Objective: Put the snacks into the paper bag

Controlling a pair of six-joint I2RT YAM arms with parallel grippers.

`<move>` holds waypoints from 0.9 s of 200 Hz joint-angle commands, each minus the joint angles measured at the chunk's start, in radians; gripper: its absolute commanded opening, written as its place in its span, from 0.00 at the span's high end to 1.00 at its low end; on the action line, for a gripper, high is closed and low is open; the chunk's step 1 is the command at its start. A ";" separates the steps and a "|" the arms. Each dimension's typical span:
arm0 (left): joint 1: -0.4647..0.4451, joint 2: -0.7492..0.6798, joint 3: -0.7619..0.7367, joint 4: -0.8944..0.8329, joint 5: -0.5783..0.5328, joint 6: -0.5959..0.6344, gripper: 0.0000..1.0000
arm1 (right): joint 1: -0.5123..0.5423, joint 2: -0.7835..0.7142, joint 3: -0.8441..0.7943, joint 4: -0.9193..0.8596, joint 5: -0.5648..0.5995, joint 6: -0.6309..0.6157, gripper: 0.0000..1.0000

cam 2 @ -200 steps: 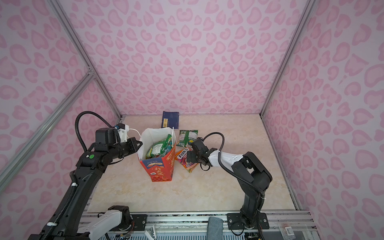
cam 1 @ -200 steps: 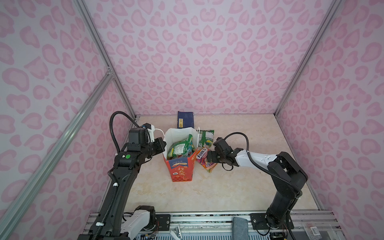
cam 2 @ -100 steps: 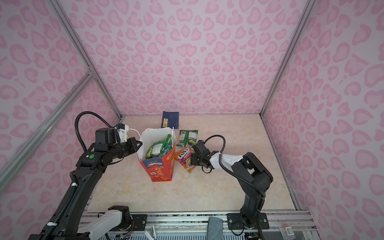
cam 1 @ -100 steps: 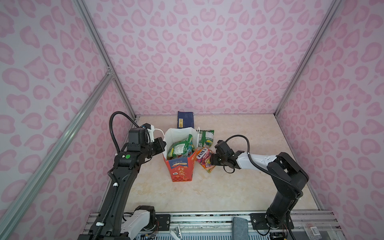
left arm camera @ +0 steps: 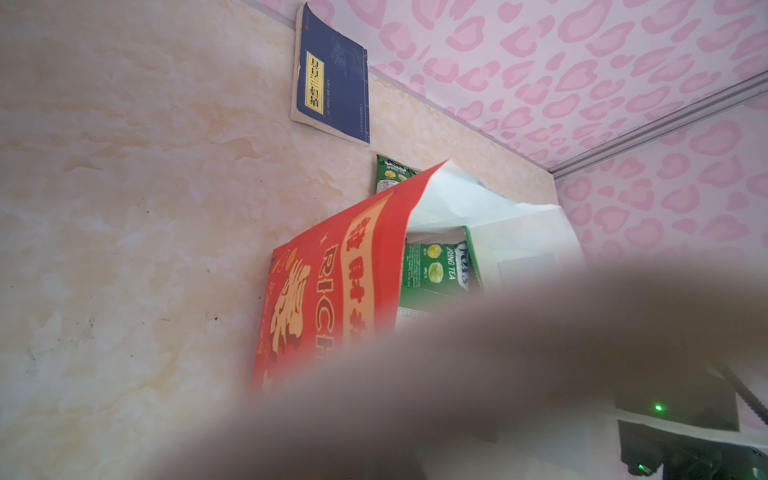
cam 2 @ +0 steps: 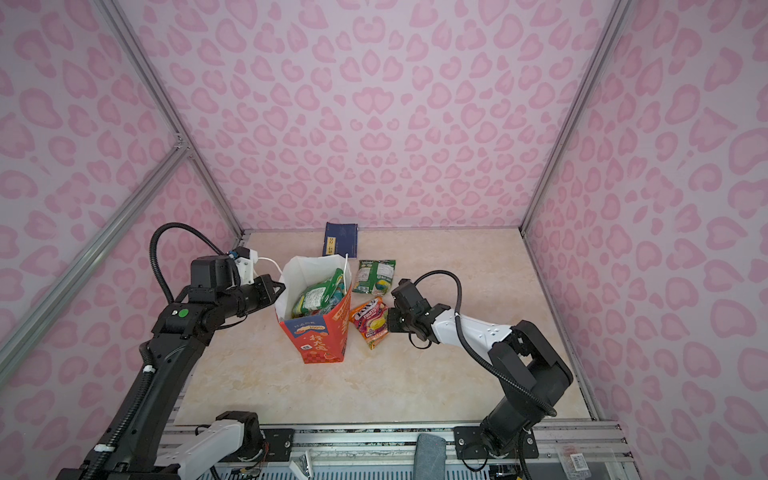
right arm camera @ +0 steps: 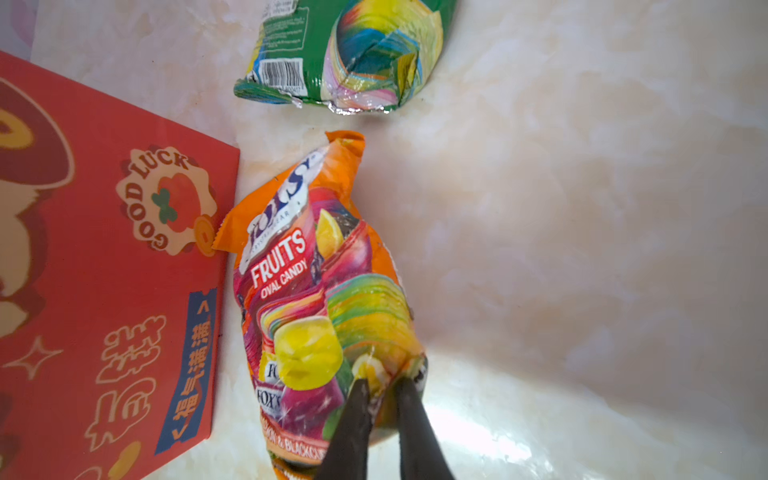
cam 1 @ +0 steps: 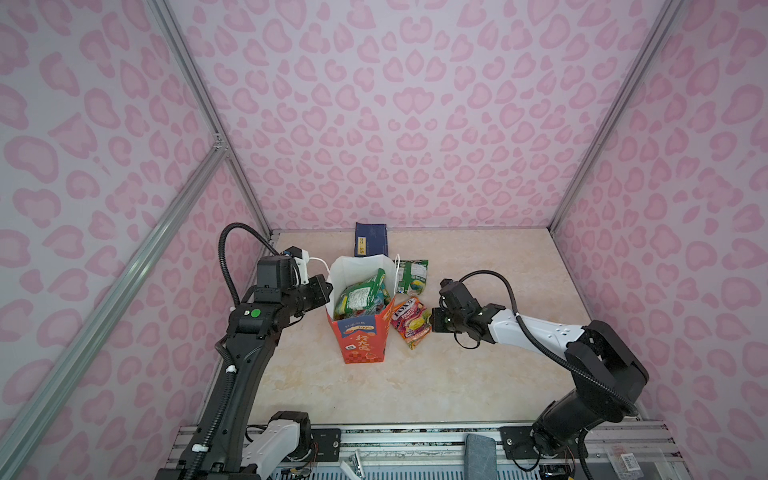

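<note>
The red-orange paper bag (cam 1: 361,340) (cam 2: 318,338) stands open mid-table with several snacks (cam 1: 359,297) (left arm camera: 440,266) inside. My left gripper (cam 1: 326,291) (cam 2: 280,291) is shut on the bag's left rim; in the left wrist view the blurred bag wall hides the jaws. An orange FOX'S snack packet (cam 1: 409,322) (right arm camera: 311,282) lies against the bag's right side. My right gripper (cam 1: 434,322) (right arm camera: 382,384) is shut on the packet's near edge, and its dark fingers (right arm camera: 353,415) pinch the foil. A green snack packet (cam 1: 412,276) (right arm camera: 353,54) lies flat beyond it.
A dark-blue booklet (cam 1: 370,245) (left arm camera: 332,79) with a yellow label lies against the back wall behind the bag. Pink patterned walls close in the table on three sides. The metal rail (cam 1: 415,436) runs along the front edge.
My right gripper's jaws have gone from wide open to shut on the orange packet's edge. The left arm and the bag have not moved.
</note>
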 commanded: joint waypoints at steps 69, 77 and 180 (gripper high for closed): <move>0.001 0.003 -0.003 0.057 0.029 0.005 0.94 | -0.010 -0.196 -0.050 -0.055 0.028 0.006 1.00; 0.002 0.003 -0.003 0.056 0.030 0.006 0.93 | -0.011 -0.215 -0.053 -0.063 0.034 0.004 1.00; 0.002 -0.003 -0.001 0.058 0.038 0.005 0.93 | -0.018 -0.503 -0.007 -0.248 0.117 -0.002 1.00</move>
